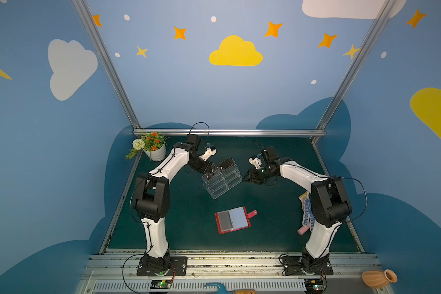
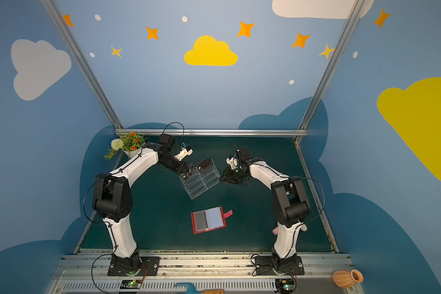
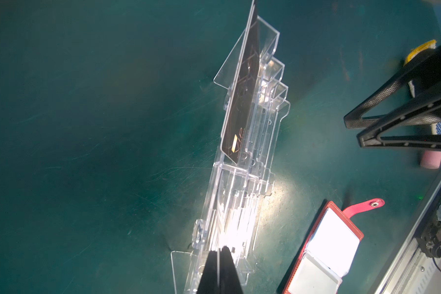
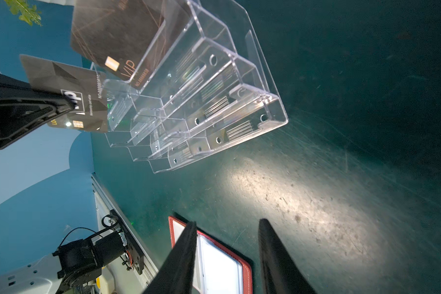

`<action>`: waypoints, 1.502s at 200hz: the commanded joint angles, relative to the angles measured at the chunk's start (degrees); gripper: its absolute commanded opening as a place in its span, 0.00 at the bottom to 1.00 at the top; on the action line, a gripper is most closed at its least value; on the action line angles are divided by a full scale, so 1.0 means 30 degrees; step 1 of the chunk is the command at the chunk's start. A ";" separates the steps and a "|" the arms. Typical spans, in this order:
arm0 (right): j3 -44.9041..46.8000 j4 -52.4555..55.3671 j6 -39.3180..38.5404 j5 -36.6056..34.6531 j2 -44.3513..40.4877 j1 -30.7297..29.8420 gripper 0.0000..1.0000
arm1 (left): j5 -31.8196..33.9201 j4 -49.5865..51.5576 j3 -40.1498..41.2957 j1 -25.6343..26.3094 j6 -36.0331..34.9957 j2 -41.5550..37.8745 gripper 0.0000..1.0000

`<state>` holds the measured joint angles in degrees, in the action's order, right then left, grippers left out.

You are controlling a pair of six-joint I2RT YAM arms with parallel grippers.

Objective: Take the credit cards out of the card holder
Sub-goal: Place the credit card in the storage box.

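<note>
Your left end effector [image 4: 68, 103] pinched a dark Vip card [image 4: 61, 76] by its edge beside the clear acrylic stand [image 1: 220, 182], where another card [image 3: 242, 101] already stood; your right end effector [image 4: 228, 221] hung spread nearby. The red card holder [image 1: 233, 219] lay open on the table [image 1: 178, 216]. A thin edge grip could let the card twist, catch the stand's lip and tip it.

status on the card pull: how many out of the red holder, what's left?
Done: one VIP card stands in the top tier of the clear stand. In hand: left gripper is shut on a second card at the stand; right gripper is open, empty. Left: the open card holder shows a dark panel in one sleeve, possibly another card, can't confirm.
</note>
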<state>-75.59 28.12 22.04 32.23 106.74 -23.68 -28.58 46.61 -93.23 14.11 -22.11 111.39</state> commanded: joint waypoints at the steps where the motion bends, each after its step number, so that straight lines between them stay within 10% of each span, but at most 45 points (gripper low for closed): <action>1: 0.0072 0.0053 -0.0082 0.0196 -0.0511 0.0073 0.38 | 0.0573 0.0458 -0.0300 0.0087 -0.0584 0.0280 0.04; 300: 0.0402 -0.0380 0.0357 0.0792 0.0774 -0.0302 0.31 | 0.1876 0.0665 -0.0622 0.1364 -0.0305 0.0747 0.12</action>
<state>-74.98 27.20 23.51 33.80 108.40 -24.32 -23.64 47.29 -94.24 17.74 -22.33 112.22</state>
